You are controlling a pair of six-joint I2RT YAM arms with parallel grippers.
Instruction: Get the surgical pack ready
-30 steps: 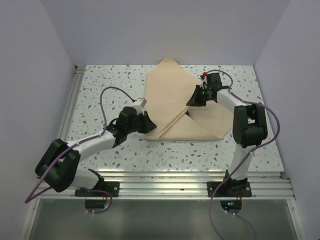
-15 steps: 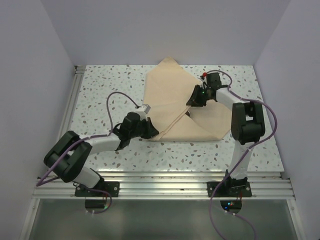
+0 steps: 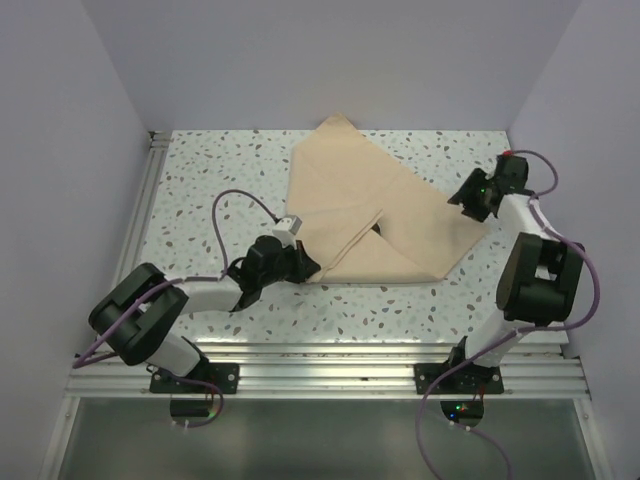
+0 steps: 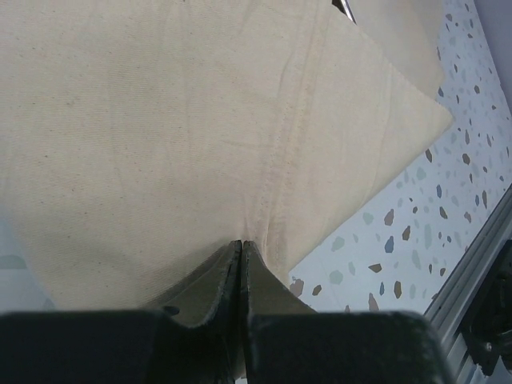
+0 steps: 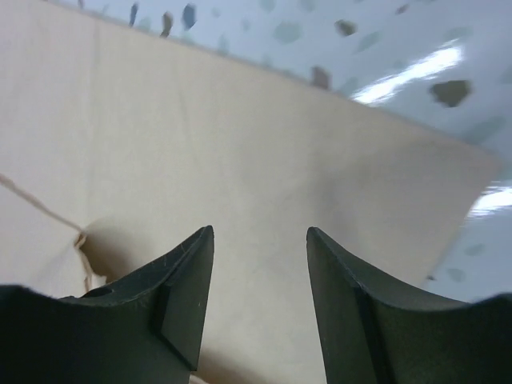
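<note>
The surgical pack (image 3: 350, 200) is a tan cloth wrap lying partly folded on the speckled table, with flaps overlapping and a small dark gap (image 3: 377, 230) near its middle. My left gripper (image 3: 303, 265) is at the cloth's near-left corner. In the left wrist view its jaws (image 4: 242, 242) are shut, and creases in the cloth (image 4: 200, 120) run into the tips. My right gripper (image 3: 462, 200) hovers over the cloth's right corner. Its jaws (image 5: 260, 232) stand open with only flat cloth (image 5: 240, 144) below them. Whatever the wrap holds is hidden but for a bit of shiny metal at the gap.
The speckled table (image 3: 220, 180) is bounded by white walls on three sides. An aluminium rail (image 3: 330, 355) runs along the near edge and shows at the lower right of the left wrist view (image 4: 480, 264).
My right gripper opened, let go of the flap near the pack's middle and swung out to the right corner. The left gripper closed and drew slightly toward the near edge.
</note>
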